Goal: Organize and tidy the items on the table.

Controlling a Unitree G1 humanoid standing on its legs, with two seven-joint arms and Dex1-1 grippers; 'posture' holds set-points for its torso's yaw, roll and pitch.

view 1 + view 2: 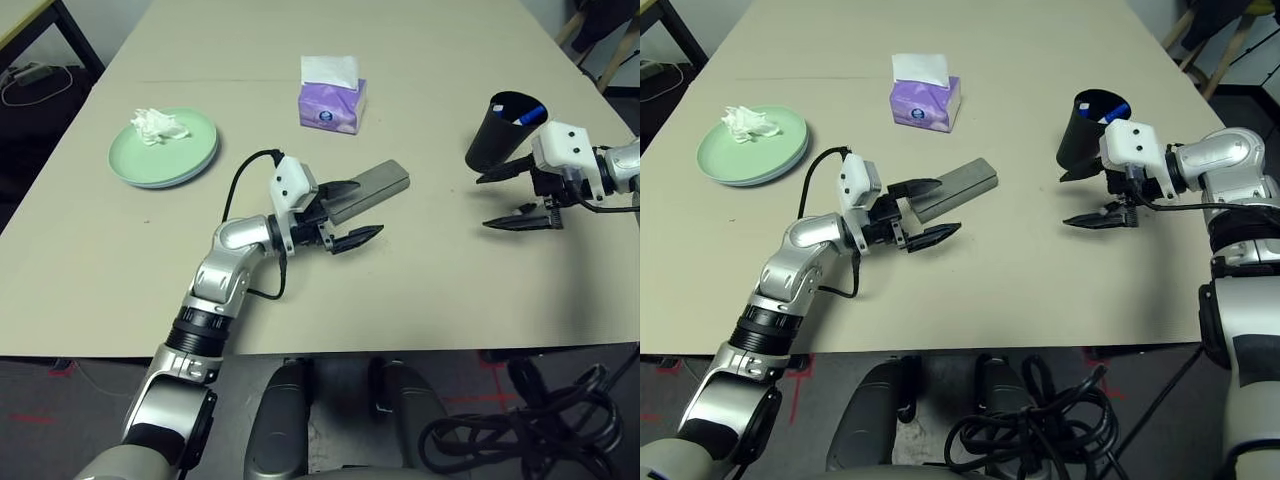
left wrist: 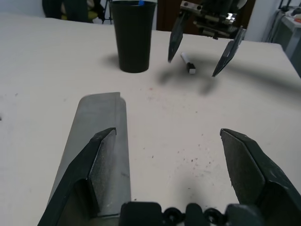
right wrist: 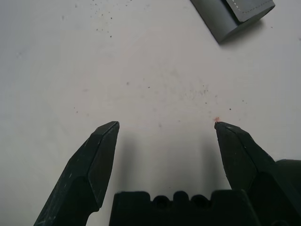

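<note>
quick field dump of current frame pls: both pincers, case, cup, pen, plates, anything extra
left pincer: open, one finger beside the grey case, nothing held
right pincer: open, empty, above the pen
cup: black, upright, something blue inside
pen: lying on the table near the cup
plates: stacked, crumpled tissue on top
extra: purple tissue box

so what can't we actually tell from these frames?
- What is in the black cup: head views show something blue at the rim; the cup wall hides the rest.
- Pen: its whole length; small in the left wrist view, mostly hidden by the right gripper in the head views.
- Glasses case: near end hidden behind the left gripper; contents unknown, it is shut.
- How many plates are stacked: edges too fine to count.
</note>
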